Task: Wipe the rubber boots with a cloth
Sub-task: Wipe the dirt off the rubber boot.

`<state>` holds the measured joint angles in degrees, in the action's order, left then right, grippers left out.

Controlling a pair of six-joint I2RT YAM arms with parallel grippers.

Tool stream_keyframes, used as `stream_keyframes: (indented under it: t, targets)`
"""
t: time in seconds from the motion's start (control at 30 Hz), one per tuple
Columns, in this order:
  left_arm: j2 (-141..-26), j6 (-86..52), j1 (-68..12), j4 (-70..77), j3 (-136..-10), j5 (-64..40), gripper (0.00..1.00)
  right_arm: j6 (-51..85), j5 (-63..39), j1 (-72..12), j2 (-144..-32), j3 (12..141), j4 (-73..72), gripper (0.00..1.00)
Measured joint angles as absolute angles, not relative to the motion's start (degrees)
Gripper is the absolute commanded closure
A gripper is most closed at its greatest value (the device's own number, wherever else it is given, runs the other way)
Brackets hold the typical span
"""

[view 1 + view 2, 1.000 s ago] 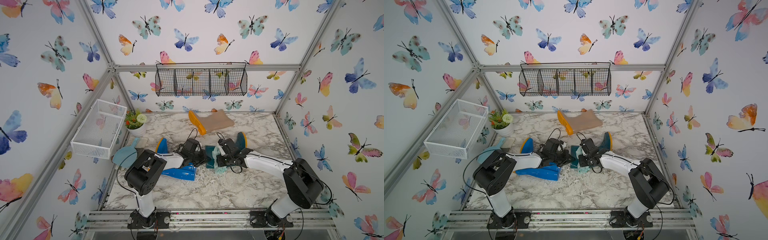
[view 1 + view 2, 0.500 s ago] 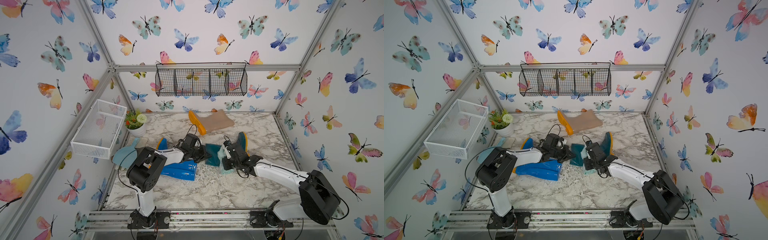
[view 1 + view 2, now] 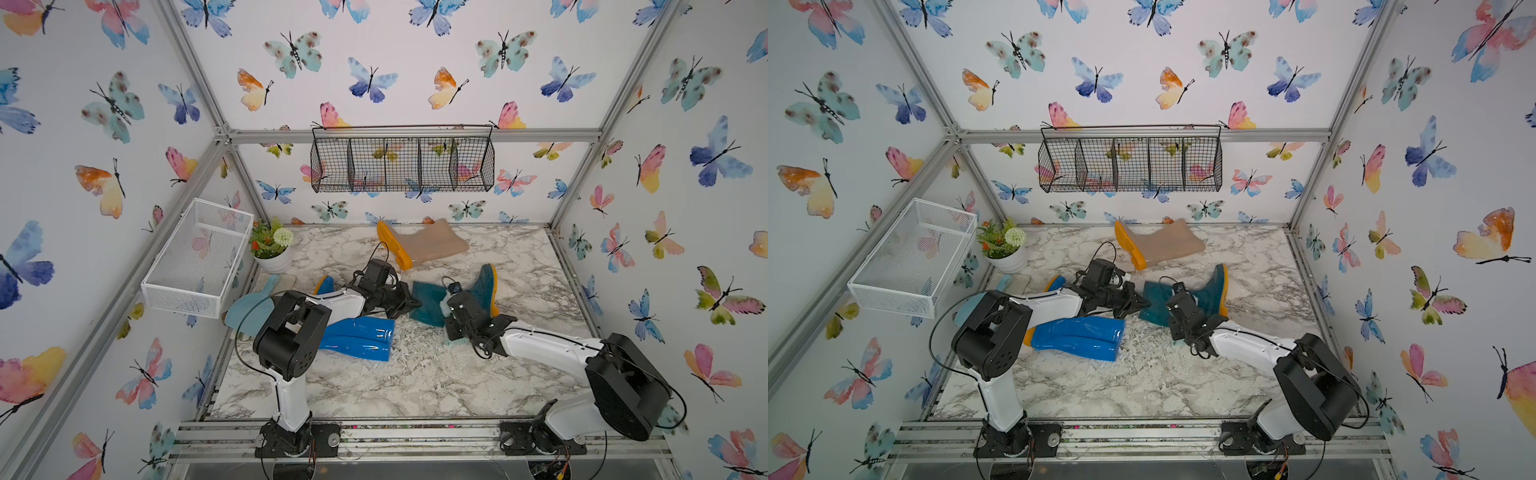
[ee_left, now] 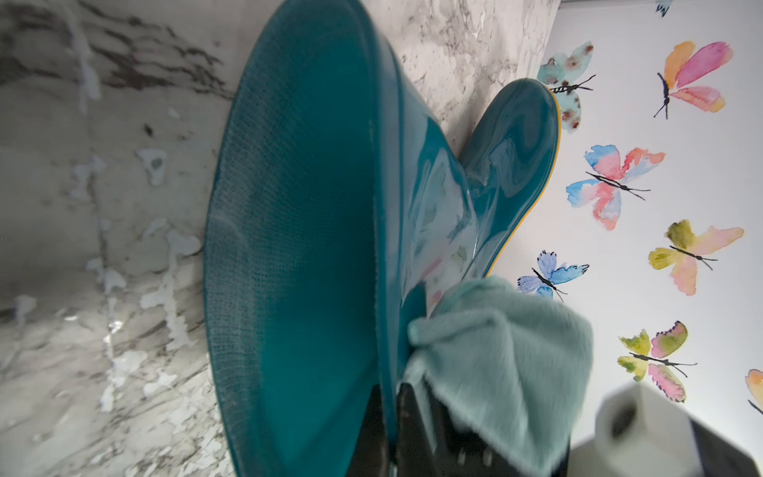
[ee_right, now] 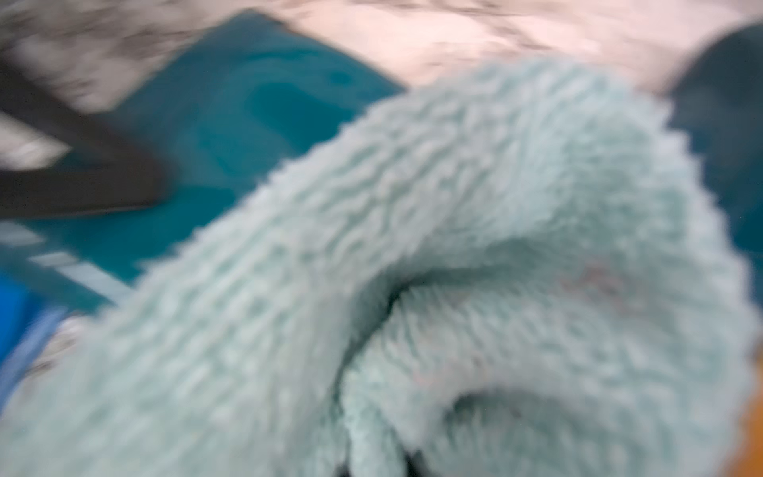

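The dark teal boot (image 3: 428, 305) (image 3: 1208, 295) lies on its side mid-table. My left gripper (image 3: 412, 306) (image 4: 388, 398) is shut on the rim of its shaft, one finger inside and one outside. The shaft and toe of the teal boot (image 4: 313, 231) fill the left wrist view. My right gripper (image 3: 448, 305) is shut on the pale aqua cloth (image 4: 508, 363) (image 5: 454, 247), which is bunched against the boot's glossy outside near the ankle. The cloth hides the right fingertips. The blue boot (image 3: 357, 337) lies in front of my left arm. The beige boot (image 3: 428, 247) lies at the back.
A light blue scoop (image 3: 249, 311) and a potted plant (image 3: 274, 251) sit at the table's left edge. A white wire basket (image 3: 199, 257) hangs on the left wall, a black one (image 3: 403, 164) on the back wall. White scraps (image 3: 415, 345) litter the marble.
My right arm has swung outward to the right and drawn the cloth back along the teal boot. My left gripper has kept its hold on the rim, shifting only slightly.
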<state>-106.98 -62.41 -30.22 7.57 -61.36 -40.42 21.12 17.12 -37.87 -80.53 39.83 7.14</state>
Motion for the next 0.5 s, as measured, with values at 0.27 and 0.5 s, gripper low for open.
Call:
stream_keyframes:
  t: [0.27,0.5]
  targets:
    - [-107.0,-63.0,-29.5,7.9,-61.3,-41.9,1.00,22.9,12.0,-32.9,-80.8,39.8,7.4,0.98]
    - [-107.0,-62.9,-28.9,7.8,-61.3,-41.9,1.00,19.7,10.6,-46.1,-88.6,49.8,7.6,0.98]
